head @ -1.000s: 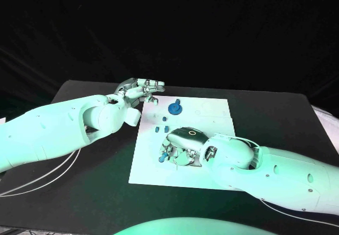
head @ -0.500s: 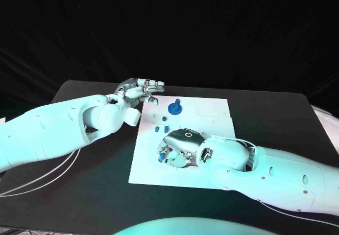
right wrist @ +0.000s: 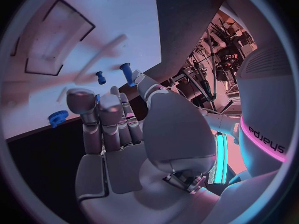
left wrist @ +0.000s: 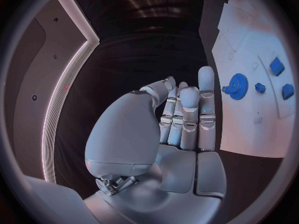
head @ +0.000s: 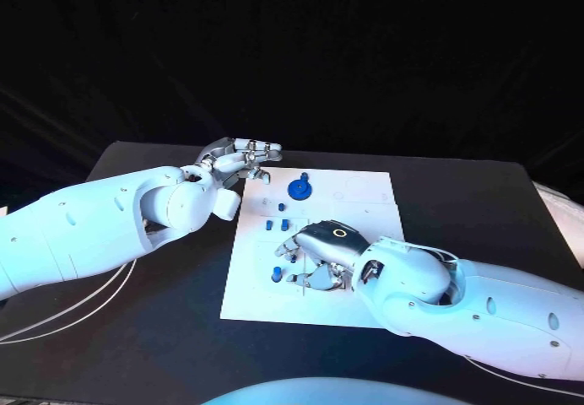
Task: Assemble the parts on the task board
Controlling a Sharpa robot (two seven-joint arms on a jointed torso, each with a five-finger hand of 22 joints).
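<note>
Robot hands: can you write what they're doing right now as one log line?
left robot hand: empty, at white board's far corner | right robot hand: over board, fingers by small blue piece | blue gear: untouched

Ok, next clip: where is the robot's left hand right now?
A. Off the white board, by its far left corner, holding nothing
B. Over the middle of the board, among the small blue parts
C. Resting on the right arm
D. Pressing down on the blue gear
A: in the head view the left hand sits beside the far left corner of the task board, and the left wrist view shows its fingers holding nothing, apart from the blue gear.
</note>
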